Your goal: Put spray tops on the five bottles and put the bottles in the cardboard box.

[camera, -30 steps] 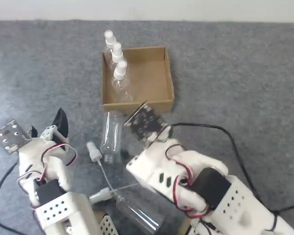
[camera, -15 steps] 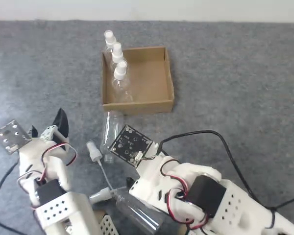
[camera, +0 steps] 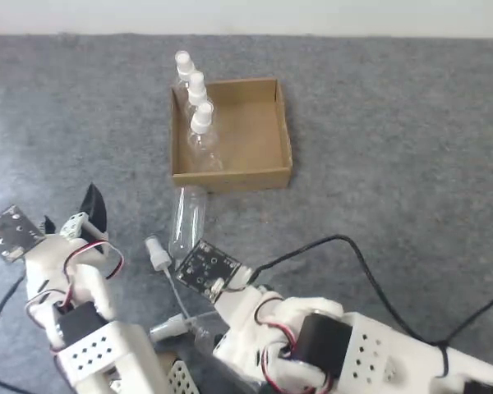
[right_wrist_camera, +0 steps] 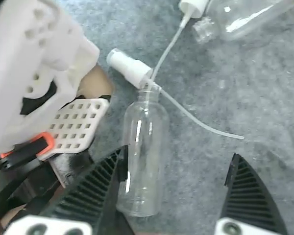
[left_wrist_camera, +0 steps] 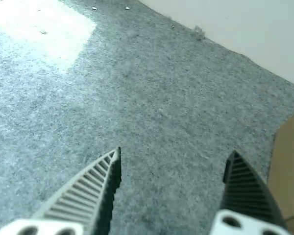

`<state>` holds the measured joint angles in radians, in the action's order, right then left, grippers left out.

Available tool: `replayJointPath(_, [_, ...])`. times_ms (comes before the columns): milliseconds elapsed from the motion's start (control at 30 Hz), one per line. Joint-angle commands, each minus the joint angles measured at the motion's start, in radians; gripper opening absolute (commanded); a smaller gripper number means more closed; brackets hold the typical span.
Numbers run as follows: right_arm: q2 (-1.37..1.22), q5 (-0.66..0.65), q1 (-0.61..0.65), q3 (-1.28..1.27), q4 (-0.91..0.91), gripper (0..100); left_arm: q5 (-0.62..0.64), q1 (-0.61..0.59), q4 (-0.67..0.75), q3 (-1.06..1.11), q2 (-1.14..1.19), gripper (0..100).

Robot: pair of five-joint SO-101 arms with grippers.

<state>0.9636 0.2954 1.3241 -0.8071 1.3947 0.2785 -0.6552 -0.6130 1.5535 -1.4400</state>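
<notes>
I hold the right claw (right_wrist_camera: 179, 154) spread over a topless bottle (right_wrist_camera: 142, 156) on the grey carpet; left claw (left_wrist_camera: 175, 152) also spread. Next: lower, clamp the bottle body.

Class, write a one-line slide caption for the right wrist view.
Open right gripper hovers above a capless clear bottle lying on grey carpet, a loose spray top at its neck.

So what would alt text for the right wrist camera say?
The open right gripper hangs over a capless clear plastic bottle lying on grey carpet. A white spray top with a thin tube lies at its neck.
</notes>
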Motion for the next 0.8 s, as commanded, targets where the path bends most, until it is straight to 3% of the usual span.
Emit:
replayJointPath(0, [0.031,0.054,0.068,-0.006,0.001,27.5,0.002,-0.006,0.031,-0.012,-0.018,32])
replayJointPath(200, [0.031,0.064,0.134,-0.11,-0.127,27.5,0.002,-0.006,0.031,-0.012,-0.018,32])
replayJointPath(767, [0.021,0.06,0.131,-0.394,-0.455,27.4,0.002,-0.005,0.031,-0.012,-0.018,32])
